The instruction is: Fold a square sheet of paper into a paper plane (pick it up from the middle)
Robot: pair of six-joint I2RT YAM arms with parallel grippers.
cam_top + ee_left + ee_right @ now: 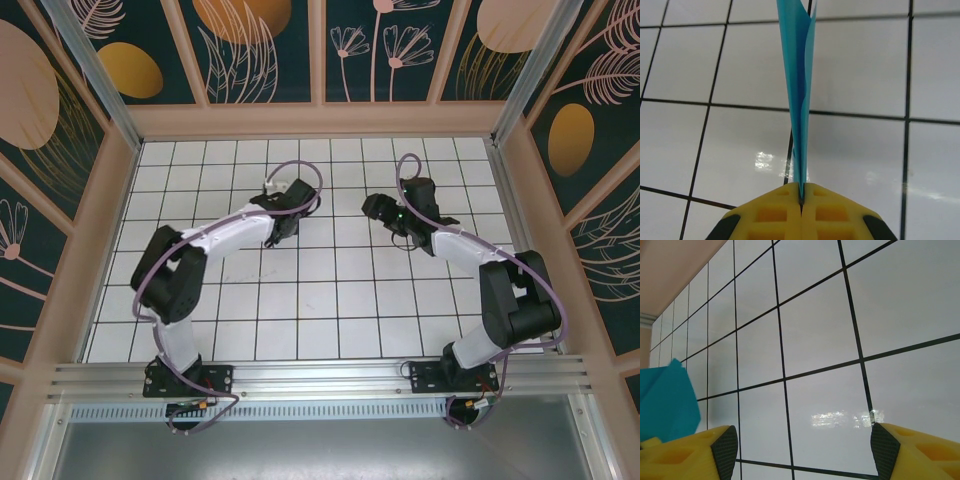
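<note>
The sheet of paper (799,75) is bright cyan-blue and folded into thin layers. In the left wrist view it is edge-on, a narrow strip rising from the jaws above the white tiled table (865,75). From this angle I cannot tell whether it has the shape of a paper plane. My left gripper (801,196) is shut on its lower edge, yellow fingers pressed together. A cyan corner of the paper (665,400) appears at the left edge of the right wrist view. My right gripper (802,445) is open, with only tiles between its black pads (726,450). From above, the left gripper (283,222) and right gripper (376,208) face each other about two to three tiles apart.
The white grid table (330,300) is walled by a tan frame (320,120) at the back and sides. A metal rail (320,375) with both arm bases runs along the near edge. Purple cables loop over both wrists.
</note>
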